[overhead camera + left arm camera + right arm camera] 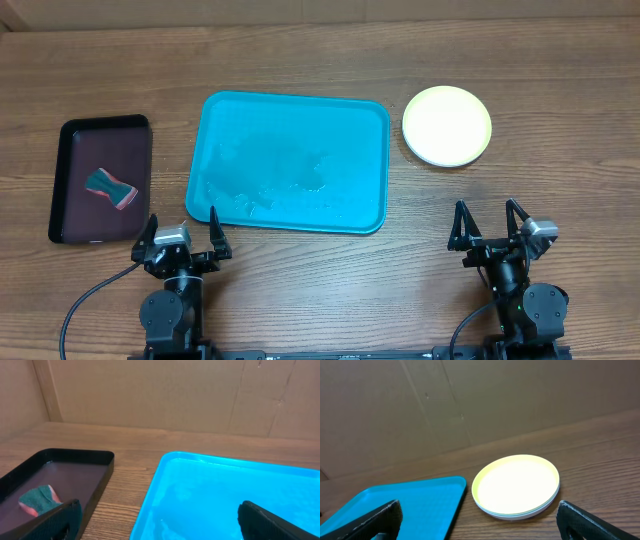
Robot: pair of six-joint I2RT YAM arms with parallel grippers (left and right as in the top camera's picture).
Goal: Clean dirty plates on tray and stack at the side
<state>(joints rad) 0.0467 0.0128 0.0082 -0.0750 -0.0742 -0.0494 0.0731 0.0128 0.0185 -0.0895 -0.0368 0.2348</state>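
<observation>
The turquoise tray [290,160] lies in the middle of the table with no plates on it, only wet streaks; it also shows in the left wrist view [225,495] and the right wrist view [395,505]. The plates [447,125] sit stacked on the table right of the tray, the yellow-green rimmed one on top, with light blue and white edges below it in the right wrist view [516,485]. My left gripper [182,240] is open and empty near the tray's front left corner. My right gripper [490,228] is open and empty, in front of the stack.
A dark maroon-black tray [102,180] at the left holds a teal and pink sponge [110,187], also seen in the left wrist view [37,500]. A cardboard wall stands behind the table.
</observation>
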